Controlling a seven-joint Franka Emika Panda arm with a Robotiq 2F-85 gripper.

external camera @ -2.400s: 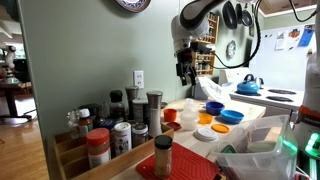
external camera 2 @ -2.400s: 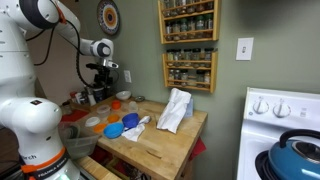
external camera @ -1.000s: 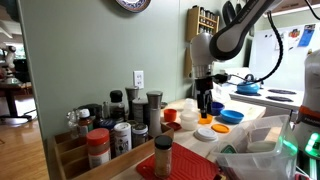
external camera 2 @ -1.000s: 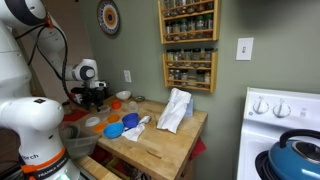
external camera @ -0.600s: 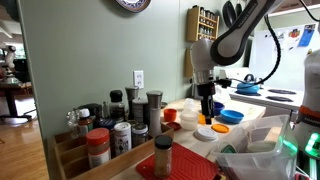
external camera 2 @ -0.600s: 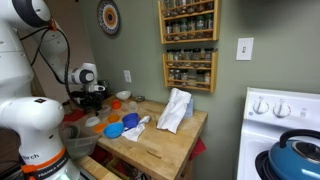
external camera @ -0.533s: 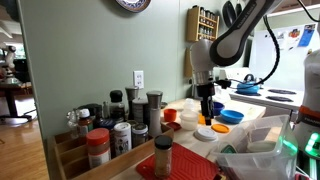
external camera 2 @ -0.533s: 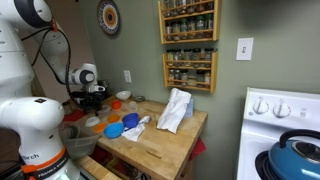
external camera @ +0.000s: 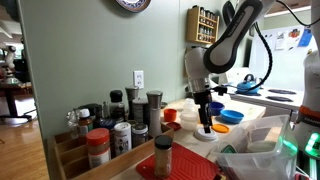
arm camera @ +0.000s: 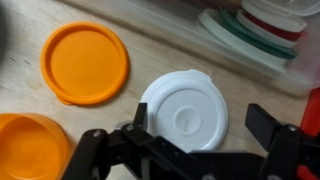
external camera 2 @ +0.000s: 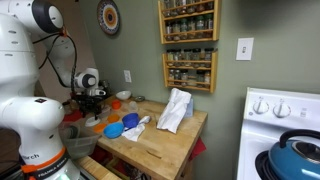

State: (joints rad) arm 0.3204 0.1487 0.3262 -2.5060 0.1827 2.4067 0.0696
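In the wrist view my gripper hangs open just above a round white lid lying flat on the wooden counter, one finger at each side of it and neither touching it. An orange lid lies flat to the upper left, and part of an orange bowl shows at the lower left. In both exterior views the gripper points down over the cluster of coloured bowls and lids at the counter's end.
Stacked lids sit at the wrist view's upper right. Blue bowls and an orange bowl lie nearby. Spice jars crowd the front. A white cloth lies on the counter; a wall spice rack hangs above.
The arm has come down and shifted slightly toward the lids on the counter. The jaws have stayed open.
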